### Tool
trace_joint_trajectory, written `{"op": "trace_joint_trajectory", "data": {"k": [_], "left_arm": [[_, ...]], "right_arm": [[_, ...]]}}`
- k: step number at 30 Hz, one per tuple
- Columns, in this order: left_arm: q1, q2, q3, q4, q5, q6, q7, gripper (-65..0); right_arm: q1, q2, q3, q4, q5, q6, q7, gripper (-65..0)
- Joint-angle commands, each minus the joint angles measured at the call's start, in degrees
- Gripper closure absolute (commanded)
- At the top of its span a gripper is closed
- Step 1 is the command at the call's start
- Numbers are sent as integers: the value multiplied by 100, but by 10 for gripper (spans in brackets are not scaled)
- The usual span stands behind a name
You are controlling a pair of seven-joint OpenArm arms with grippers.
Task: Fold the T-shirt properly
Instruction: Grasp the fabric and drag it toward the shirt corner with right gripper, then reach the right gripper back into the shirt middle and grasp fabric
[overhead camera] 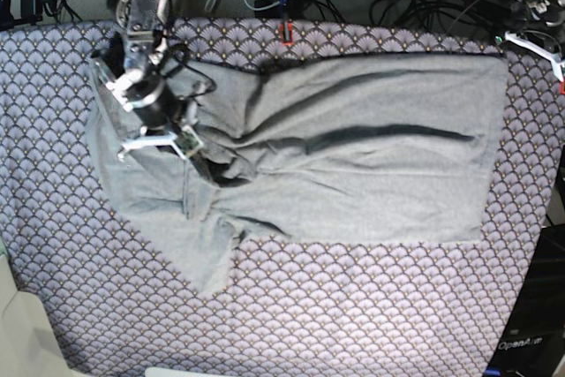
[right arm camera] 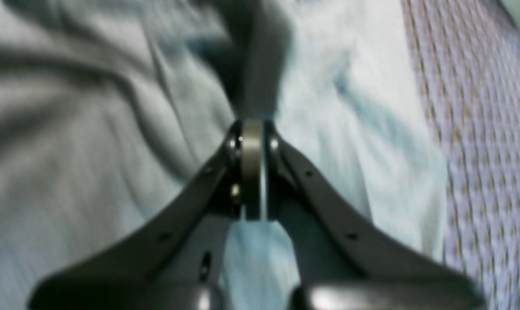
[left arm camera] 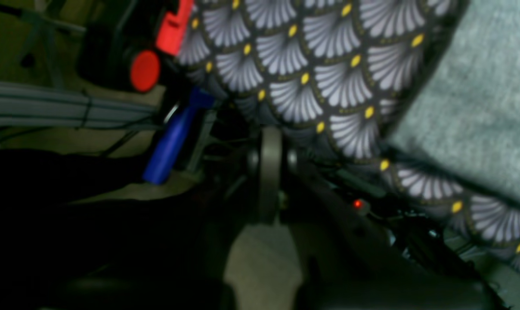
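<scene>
My right pincer (right arm camera: pixel 252 129) is clamped together on a bunched fold of the T-shirt (overhead camera: pixel 353 147) — grey cloth rises in a dark pinch just past my fingertips. The shirt lies spread across the purple fan-patterned tablecloth (overhead camera: pixel 353 306) on the surface, creased through its middle, with a sleeve pointing toward the near edge. My left pincer (left arm camera: pixel 269 148) is closed on nothing, hanging beyond the cloth's far corner — near a red button (left arm camera: pixel 144 70) and a blue clamp (left arm camera: pixel 174 137), the shirt's edge just off to one side.
</scene>
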Motion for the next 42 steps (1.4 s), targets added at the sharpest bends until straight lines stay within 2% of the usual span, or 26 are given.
{"op": "trace_joint_trajectory", "data": {"k": [1, 6, 12, 16, 23, 32, 36, 38, 42], "left_arm": [[-88, -96, 75, 70, -69, 27, -95, 0], [-202, -87, 515, 132, -69, 27, -95, 0], [-255, -78, 1121, 97, -69, 27, -87, 0], [-317, -70, 1271, 44, -60, 27, -87, 0], [-598, -87, 1359, -360, 520, 27, -148, 0], [-747, -439, 1367, -378, 608, 27, -157, 0], [-791, -606, 1359, -387, 608, 27, -148, 0], [-800, -606, 1359, -387, 608, 27, -148, 0], [-809, -711, 1376, -387, 590, 27, -113, 0]], "right_arm": [[31, 7, 139, 124, 90, -27, 123, 0], [-153, 7, 851, 264, 117, -27, 131, 0], [-655, 104, 1123, 554, 556, -27, 131, 0], [-927, 95, 1299, 510, 582, -27, 123, 0], [-883, 201, 1870, -123, 582, -27, 149, 0], [-672, 245, 2908, -650, 556, -27, 1072, 0], [-655, 359, 3066, -808, 556, -27, 1204, 0], [-655, 535, 3066, -887, 556, -27, 1239, 0], [-646, 552, 3084, -747, 574, -27, 1318, 0]]}}
